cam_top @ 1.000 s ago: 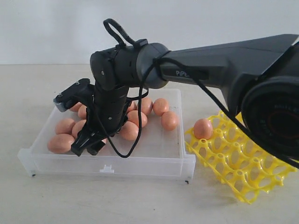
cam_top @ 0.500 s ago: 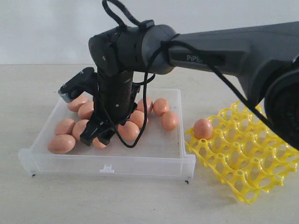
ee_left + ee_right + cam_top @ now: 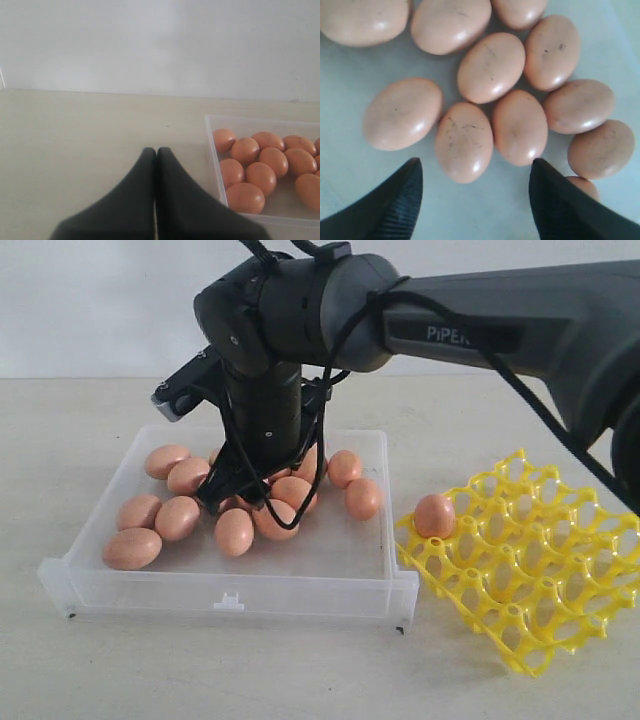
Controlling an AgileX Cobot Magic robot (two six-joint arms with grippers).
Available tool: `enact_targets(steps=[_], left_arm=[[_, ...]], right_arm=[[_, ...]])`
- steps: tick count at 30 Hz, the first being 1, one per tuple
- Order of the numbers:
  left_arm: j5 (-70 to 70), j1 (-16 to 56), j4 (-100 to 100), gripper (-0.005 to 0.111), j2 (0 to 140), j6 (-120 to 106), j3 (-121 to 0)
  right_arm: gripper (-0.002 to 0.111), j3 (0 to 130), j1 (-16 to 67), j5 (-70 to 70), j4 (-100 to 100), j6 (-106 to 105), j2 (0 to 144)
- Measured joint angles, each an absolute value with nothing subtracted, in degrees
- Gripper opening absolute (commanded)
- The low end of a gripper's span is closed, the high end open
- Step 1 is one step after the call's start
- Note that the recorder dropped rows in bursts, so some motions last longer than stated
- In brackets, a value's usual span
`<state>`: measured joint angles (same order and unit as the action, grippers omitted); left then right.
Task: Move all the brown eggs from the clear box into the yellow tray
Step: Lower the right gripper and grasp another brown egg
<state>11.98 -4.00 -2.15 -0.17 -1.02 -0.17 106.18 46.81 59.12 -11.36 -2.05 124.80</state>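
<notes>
Brown eggs (image 3: pixel 492 67) lie clustered in the clear box (image 3: pixel 230 592) just below your right pincer (image 3: pixel 475 167), spread and empty. One egg (image 3: pixel 434 515) sits in the yellow tray (image 3: pixel 530 610), away from it. Your left pincer (image 3: pixel 156 152) is pressed together.

The right arm (image 3: pixel 520 330) is matt dark grey, a broad tapering link with white "PiPER" lettering (image 3: pixel 452 335) just beside its rounded wrist housing (image 3: pixel 290 310). Thin black cables (image 3: pixel 293 527) loop above and below that housing, and a small camera block (image 3: pixel 185 388) with a pale end juts beside it. The right gripper (image 3: pixel 475 167) has black fingers (image 3: pixel 390 212) with ribbed inner faces. The left gripper (image 3: pixel 155 152) has smooth black tapered ones.
</notes>
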Motion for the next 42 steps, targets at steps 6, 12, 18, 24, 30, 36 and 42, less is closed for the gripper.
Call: enact_targets(steps=[6,12,18,24,30,36,42], left_arm=[[12.0,-4.0,-2.1,-0.004,-0.2,-1.0,-0.2],[12.0,-4.0,-2.1,-0.004,-0.2,-1.0,-0.2],[12.0,-4.0,-2.1,-0.004,-0.2,-1.0,-0.2],[12.0,-4.0,-2.1,-0.004,-0.2,-1.0,-0.2],[12.0,-4.0,-2.1,-0.004,-0.2,-1.0,-0.2],[12.0,-4.0,-2.1,-0.004,-0.2,-1.0,-0.2],[12.0,-4.0,-2.1,-0.004,-0.2,-1.0,-0.2]], right_arm=[[0.059,106.2,46.0,59.2,-12.0,-1.9,126.1],[0.059,106.2,45.9,58.1,-8.9,-2.2,126.8],[0.059,106.2,45.9,57.3,-8.5,-2.9,127.2],[0.059,106.2,45.8,57.2,-7.1,-4.4,129.4],[0.059,106.2,45.8,56.2,-6.7,-5.1,130.5],[0.059,106.2,45.8,56.1,-6.8,-5.5,131.7],[0.047,106.2,45.8,54.9,-6.8,-5.9,131.7]])
